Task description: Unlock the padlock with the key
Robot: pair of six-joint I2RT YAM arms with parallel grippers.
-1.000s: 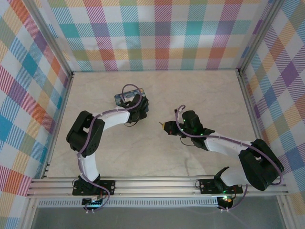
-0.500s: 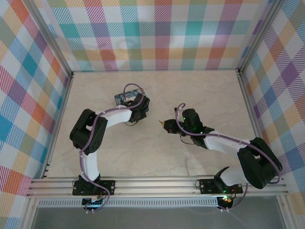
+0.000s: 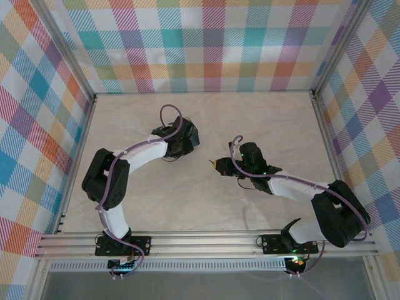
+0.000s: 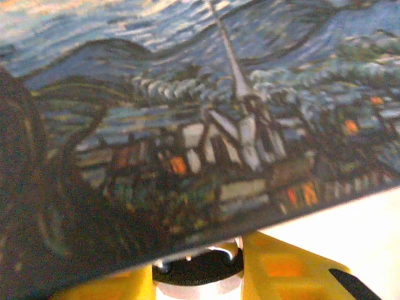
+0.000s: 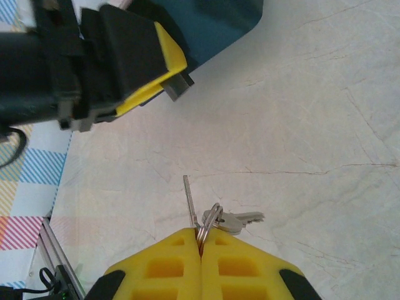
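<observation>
Two jobs split: right gripper [image 5: 200, 240] pinches the thin silvery metal key [image 5: 187, 199] at its ring end, blade pointing ahead, ready to insert; left gripper [image 3: 182, 139] sits hard against the blue swirl-painted box [image 4: 200, 125]. The dark-and-silver bit between its fingers is probably the small dark padlock [image 4: 197, 272]. Can't tell its closure.

The box [image 5: 215, 19] lies left of and behind the key [image 5: 187, 197], well apart

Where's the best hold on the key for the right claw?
By the head, pinching its flat faces, coming from the head end in line with the blade. The key is a thin flat strip, so that pinch should stop twisting and leave the blade free. The right claw holds it roughly so; the spare key splays aside.
</observation>
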